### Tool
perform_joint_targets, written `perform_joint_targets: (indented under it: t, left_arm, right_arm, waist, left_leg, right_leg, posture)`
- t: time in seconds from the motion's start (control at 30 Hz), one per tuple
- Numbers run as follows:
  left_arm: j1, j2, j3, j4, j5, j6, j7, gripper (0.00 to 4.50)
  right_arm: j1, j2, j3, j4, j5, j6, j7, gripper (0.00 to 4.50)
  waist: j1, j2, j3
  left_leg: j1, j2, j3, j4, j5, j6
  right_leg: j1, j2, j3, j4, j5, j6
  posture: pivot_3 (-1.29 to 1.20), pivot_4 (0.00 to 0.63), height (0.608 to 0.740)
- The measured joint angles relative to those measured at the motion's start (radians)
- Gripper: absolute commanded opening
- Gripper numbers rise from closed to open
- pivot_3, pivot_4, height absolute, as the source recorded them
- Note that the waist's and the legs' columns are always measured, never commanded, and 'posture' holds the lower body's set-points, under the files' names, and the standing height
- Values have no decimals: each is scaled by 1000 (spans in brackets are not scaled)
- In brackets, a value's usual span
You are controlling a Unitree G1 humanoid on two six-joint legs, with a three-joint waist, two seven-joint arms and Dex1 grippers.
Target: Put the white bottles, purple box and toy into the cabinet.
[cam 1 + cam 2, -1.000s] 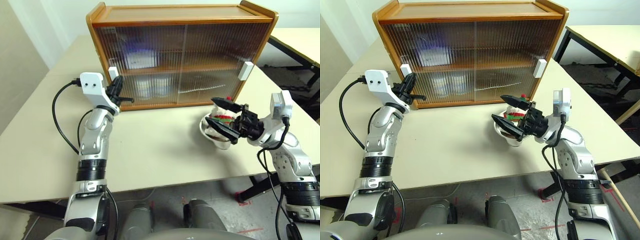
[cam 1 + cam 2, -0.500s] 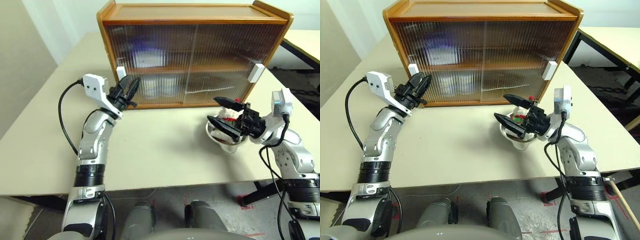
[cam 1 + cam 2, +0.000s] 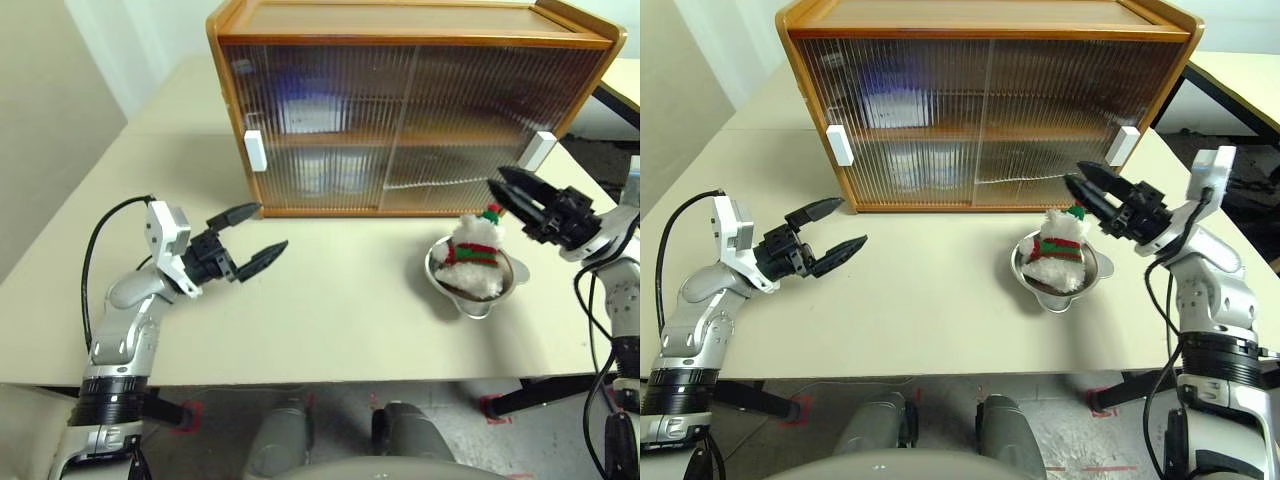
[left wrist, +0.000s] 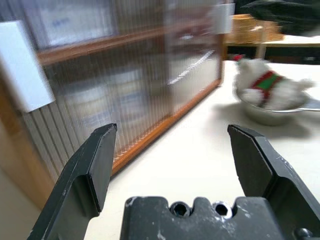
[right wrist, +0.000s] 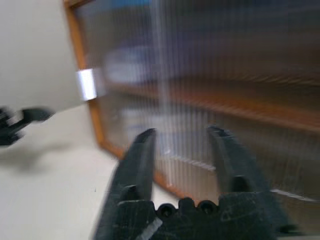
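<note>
Nearest the robot, the left end effector [image 3: 251, 246] hovers above the bare cream counter [image 3: 330, 320], its 2 black fingers spread wide and empty, pointing toward the middle of the counter. It is well apart from everything else and short of the cabinet's lower left corner.

Further along on the right side, the toy [image 3: 473, 262], a fluffy white plush with a red-and-green scarf and cap, sits in a shiny metal bowl [image 3: 468, 298] on the counter, just in front of the cabinet's right half. It is outside the cabinet.

Just beyond and to the right of the bowl, the right end effector [image 3: 1092, 187] is raised above the counter, near the toy's cap but apart from it, pointing toward the cabinet front. Its 2 fingers stand partly apart with a narrow gap and nothing between them.

At the back stands the cabinet [image 3: 410, 100], orange-brown wood with 2 ribbed translucent sliding doors, both pulled closed. A white handle [image 3: 254, 151] sits at the left edge and another white handle [image 3: 540, 151] at the right edge. Behind the ribbed panels, blurred pale and bluish shapes rest on the inner shelf and below it; what they are cannot be told.
</note>
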Motion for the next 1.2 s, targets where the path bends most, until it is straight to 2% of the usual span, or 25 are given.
perform_joint_targets:
  t: [0.1,0.13,0.6,0.8,1.2]
  left_arm:
    - [29,7,5,5,-13,-3,-36,4500]
    - [36,7,5,5,-13,-4,-41,4500]
    - [60,-15,-39,31,25,-66,-49,4500]
    - [62,-19,-44,40,31,-96,-49,4500]
    - [37,-18,-61,74,64,-136,-49,4500]
  right_arm:
    - [-8,-29,-40,25,-9,-11,-41,108]
    - [-12,-29,-47,29,-15,-16,-54,48]
    - [-76,-80,-59,207,-197,-162,-264,48]
    - [-115,-99,-3,256,-294,-160,-351,48]
    - [-167,-99,28,316,-350,-131,-443,48]
  waist:
    - [4,1,0]
    - [4,1,0]
    - [2,1,0]
    - [2,1,0]
    - [3,2,0]
  left_leg:
    - [-1,0,0,-1,0,0]
    - [-1,0,0,-1,0,0]
    - [-2,-1,0,0,3,6]
    - [-2,-1,0,0,3,6]
    - [-3,-1,0,0,4,6]
  right_leg:
    - [0,-1,-1,0,-1,0]
    - [0,-1,-1,0,-1,1]
    - [0,-1,-1,0,-1,2]
    - [0,-1,-1,0,-1,2]
    - [0,-1,-1,0,-1,2]
  posture:
    - [117,0,740]
    - [118,0,740]
    - [137,0,740]
    - [138,0,740]
    - [134,0,740]
